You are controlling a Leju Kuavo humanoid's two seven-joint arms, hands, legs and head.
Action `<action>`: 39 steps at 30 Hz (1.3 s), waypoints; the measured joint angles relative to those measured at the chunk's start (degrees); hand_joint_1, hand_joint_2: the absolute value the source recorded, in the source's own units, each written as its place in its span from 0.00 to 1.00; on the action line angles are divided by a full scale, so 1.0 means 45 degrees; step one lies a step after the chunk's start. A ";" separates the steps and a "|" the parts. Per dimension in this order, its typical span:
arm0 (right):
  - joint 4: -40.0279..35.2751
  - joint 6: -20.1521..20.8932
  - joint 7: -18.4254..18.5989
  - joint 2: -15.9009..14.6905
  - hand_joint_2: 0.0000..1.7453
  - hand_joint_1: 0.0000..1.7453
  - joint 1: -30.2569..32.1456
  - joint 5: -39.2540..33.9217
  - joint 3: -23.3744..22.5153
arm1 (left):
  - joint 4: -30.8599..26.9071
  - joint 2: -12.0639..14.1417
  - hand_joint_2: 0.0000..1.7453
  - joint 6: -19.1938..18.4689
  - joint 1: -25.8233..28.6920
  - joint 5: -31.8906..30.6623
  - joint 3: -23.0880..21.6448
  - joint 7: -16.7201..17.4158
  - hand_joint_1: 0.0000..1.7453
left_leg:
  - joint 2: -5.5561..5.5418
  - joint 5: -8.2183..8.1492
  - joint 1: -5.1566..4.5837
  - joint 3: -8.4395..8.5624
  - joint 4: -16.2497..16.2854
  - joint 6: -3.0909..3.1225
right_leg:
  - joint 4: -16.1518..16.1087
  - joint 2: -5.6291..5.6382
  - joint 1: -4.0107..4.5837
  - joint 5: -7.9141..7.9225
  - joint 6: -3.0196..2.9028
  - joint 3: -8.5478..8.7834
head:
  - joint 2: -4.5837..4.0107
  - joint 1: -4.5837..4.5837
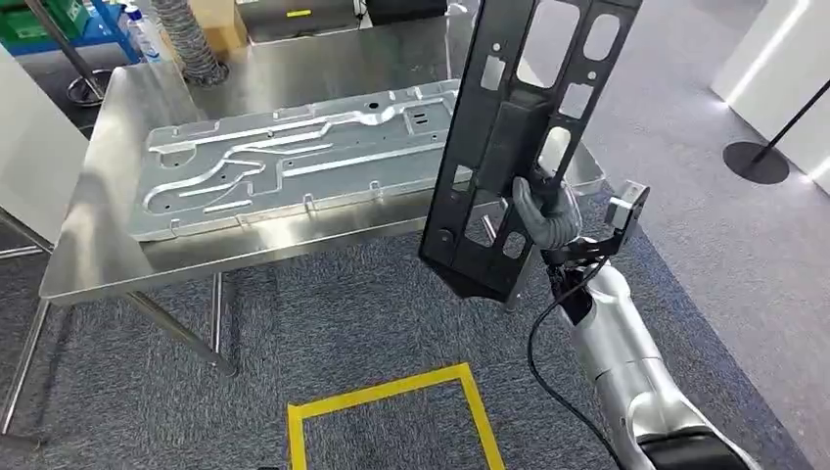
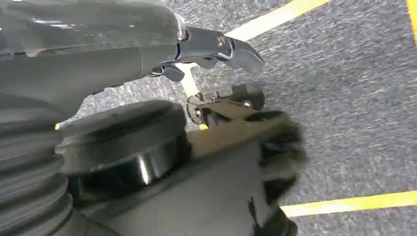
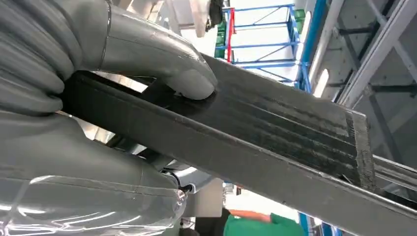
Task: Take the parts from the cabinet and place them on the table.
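- Head view: grey carpet lies under a steel table [image 1: 108, 257] bearing a silver panel [image 1: 294, 162]; at 3 o'clock of it, the right hand [image 1: 544, 211] grips an upright black part [image 1: 509, 137].
- Left wrist view: left hand [image 2: 231, 128] hangs over carpet, blurred; whether its fingers are apart or together cannot be told.
- Right wrist view: thumb [image 3: 167, 64] presses the black part's bar.

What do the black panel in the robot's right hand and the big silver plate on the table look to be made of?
Black cut-out panel: likely matte plastic, dull and glare-free. Ribbed silver plate: apparently stamped sheet metal with soft sheen. Steel-looking table: brushed, reflective.

Matt black plastic panel [image 1: 519, 137]; shiny brushed steel table [image 1: 108, 245]; rough grey carpet [image 1: 362, 323]
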 joint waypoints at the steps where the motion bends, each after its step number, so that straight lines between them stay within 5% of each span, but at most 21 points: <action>1: -0.0005 0.0000 0.0019 -0.0072 1.00 1.00 -0.0053 -0.0019 -0.0005 | 0.0000 0.0000 1.00 0.0014 0.0020 0.0010 0.0000 -0.0028 0.00 | 0.0000 0.0563 -0.0060 0.0149 -0.0705 0.0119 | -0.0002 0.0010 0.0024 -0.0108 -0.0008 0.0154 | 0.0000 0.0000; 4: -0.0131 0.0039 0.0243 -0.0387 1.00 1.00 -0.0317 -0.0141 -0.0106 | 0.0000 0.0058 1.00 0.0010 0.0033 0.0010 0.0000 -0.0053 0.00 | 0.0026 0.2764 -0.0423 0.1120 -0.3848 0.0590 | -0.0055 0.0007 0.0014 -0.0377 0.0032 0.0546 | 0.0000 0.0000; 5: -0.0146 0.0078 0.0306 -0.0462 1.00 1.00 -0.0377 -0.0155 -0.0131 | 0.0000 0.0088 1.00 0.0010 0.0027 0.0010 0.0000 -0.0048 0.00 | -0.0008 0.2277 -0.0478 0.1176 -0.3996 0.0664 | -0.0069 0.0029 0.0036 -0.0430 0.0104 0.0576 | 0.0000 0.0000; 8: -0.0233 0.0233 0.0719 -0.0957 1.00 1.00 -0.0644 -0.0277 -0.0243 | 0.0000 0.0102 1.00 0.0015 0.0107 0.0049 0.0005 -0.0009 0.00 | -0.0010 0.2385 -0.0456 0.1469 -0.4401 0.0819 | 0.0105 0.0020 0.0032 -0.0191 0.0337 0.0627 | 0.0000 0.0000; 10: -0.0219 0.0325 0.0874 -0.1199 1.00 1.00 -0.0987 -0.0330 -0.0257 | 0.0000 0.0097 1.00 0.0019 0.0122 0.0049 0.0005 0.0005 0.00 | 0.0012 0.2486 -0.0373 0.1903 -0.4631 0.0814 | 0.0468 0.0011 -0.0001 -0.0525 0.0394 0.0565 | 0.0000 0.0005; 14: 0.0169 0.0335 0.0928 -0.1408 1.00 1.00 -0.1573 -0.0224 -0.0190 | 0.0000 0.0063 1.00 0.0019 0.0094 0.0029 0.0005 0.0049 0.00 | 0.0006 0.2211 -0.0325 0.2106 -0.4594 0.0797 | 0.3604 0.0013 -0.0106 -0.1833 0.0650 -0.1494 | 0.0000 0.0000; 16: 0.0477 0.0238 0.0879 -0.1404 1.00 1.00 -0.1685 -0.0033 -0.0053 | 0.0000 0.0058 1.00 0.0010 0.0118 0.0000 0.0005 0.0049 0.00 | -0.0032 0.2020 -0.0243 0.2287 -0.4536 0.0703 | 0.3085 0.0005 -0.0205 -0.1146 0.0741 -0.1623 | 0.0000 0.0000; 18: 0.0906 -0.0053 0.0680 -0.1337 1.00 1.00 -0.2075 0.0271 0.0295 | 0.0000 0.0034 1.00 0.0005 0.0089 -0.0024 0.0005 0.0058 0.00 | -0.0051 0.1719 -0.0140 0.2494 -0.4328 0.0538 | 0.0868 -0.0016 -0.0365 0.0476 0.0933 -0.0911 | 0.0000 0.0000; 19: 0.1255 -0.0209 0.0587 -0.1238 1.00 1.00 -0.2360 0.0423 0.0501 | 0.0000 0.0039 1.00 0.0000 0.0069 -0.0029 0.0005 0.0088 0.00 | -0.0023 0.1548 -0.0123 0.2484 -0.4224 0.0430 | 0.0240 -0.0006 -0.0407 0.0749 0.1021 -0.0696 | 0.0000 0.0005; 20: 0.1703 -0.0372 0.0501 -0.1031 1.00 1.00 -0.2716 0.0505 0.0732 | 0.0000 0.0048 1.00 -0.0009 -0.0012 -0.0019 0.0005 0.0097 0.00 | -0.0016 0.1485 -0.0142 0.2461 -0.4071 0.0340 | 0.0043 0.0002 -0.0236 0.0234 0.0808 -0.0793 | 0.0000 0.0005; 21: 0.2014 -0.0514 0.0490 -0.0861 1.00 1.00 -0.2978 0.0596 0.0921 | 0.0000 0.0044 1.00 -0.0005 -0.0061 0.0005 0.0005 0.0117 0.00 | 0.0009 0.1426 -0.0146 0.2357 -0.4088 0.0267 | 0.0174 -0.0042 -0.0224 0.0424 0.0562 -0.0809 | 0.0000 0.0000; 25: 0.2739 -0.0661 0.0394 -0.0330 1.00 1.00 -0.3518 0.0665 0.1316 | 0.0000 0.0015 1.00 -0.0010 -0.0084 0.0053 0.0005 0.0131 0.00 | 0.0025 0.1262 -0.0080 0.2242 -0.3523 0.0037 | 0.0124 0.0005 -0.0219 0.0365 0.0173 -0.0550 | 0.0000 0.0000; 29: 0.3399 -0.0728 0.0180 0.0140 1.00 1.00 -0.4138 0.0627 0.1539 | 0.0000 0.0000 1.00 -0.0010 -0.0076 0.0146 0.0005 0.0073 0.00 | 0.0037 0.0119 -0.0028 -0.0068 0.0066 -0.0085 | 0.0115 0.0010 -0.0075 0.0005 -0.0009 -0.0184 | 0.0000 -0.0005; 30: 0.3530 -0.0815 0.0170 0.0262 1.00 1.00 -0.4177 0.0627 0.1583 | 0.0000 0.0000 1.00 -0.0005 -0.0084 0.0155 0.0005 0.0049 0.00 | 0.0032 0.0079 -0.0039 -0.0382 0.0271 -0.0040 | 0.0115 0.0041 -0.0032 -0.0097 -0.0027 -0.0044 | 0.0000 -0.0005; 32: 0.3764 -0.0981 0.0146 0.0534 1.00 1.00 -0.4271 0.0685 0.1661 | 0.0000 0.0024 1.00 0.0034 -0.0107 0.0170 0.0005 0.0044 0.00 | 0.0026 0.0993 -0.0128 -0.0174 -0.1008 0.0151 | 0.0113 0.0072 0.0022 -0.0350 -0.0051 0.0315 | 0.0000 0.0000; 34: 0.3954 -0.1059 0.0112 0.0758 1.00 1.00 -0.4463 0.0758 0.1739 | 0.0000 0.0097 1.00 0.0029 -0.0118 0.0199 0.0019 0.0015 0.00 | 0.0029 0.2736 -0.0338 0.0554 -0.3369 0.0438 | 0.0063 0.0079 0.0014 -0.0597 -0.0046 0.0634 | 0.0000 0.0000; 35: 0.4046 -0.1054 0.0087 0.0831 1.00 1.00 -0.4516 0.0782 0.1778 | 0.0000 0.0160 1.00 0.0034 -0.0126 0.0214 0.0039 0.0005 0.00 | -0.0013 0.3002 -0.0475 0.0693 -0.3997 0.0542 | 0.0067 0.0108 0.0045 -0.0695 0.0019 0.0765 | 0.0000 0.0000; 36: 0.4128 -0.1049 0.0068 0.0889 1.00 1.00 -0.4560 0.0801 0.1817 | 0.0000 0.0194 1.00 0.0029 -0.0151 0.0219 0.0049 0.0005 0.00 | -0.0005 0.2742 -0.0475 0.0779 -0.4071 0.0584 | -0.0069 0.0159 0.0038 -0.0746 0.0097 0.0780 | 0.0000 0.0000; 39: 0.4235 -0.1035 0.0068 0.0957 1.00 1.00 -0.4610 0.0865 0.1831 | 0.0000 0.0223 1.00 0.0034 -0.0146 0.0243 0.0053 -0.0014 0.00 | -0.0006 0.2902 -0.0435 0.1171 -0.4484 0.0791 | -0.0124 0.0131 0.0073 -0.0559 0.0269 0.1004 | 0.0000 0.0000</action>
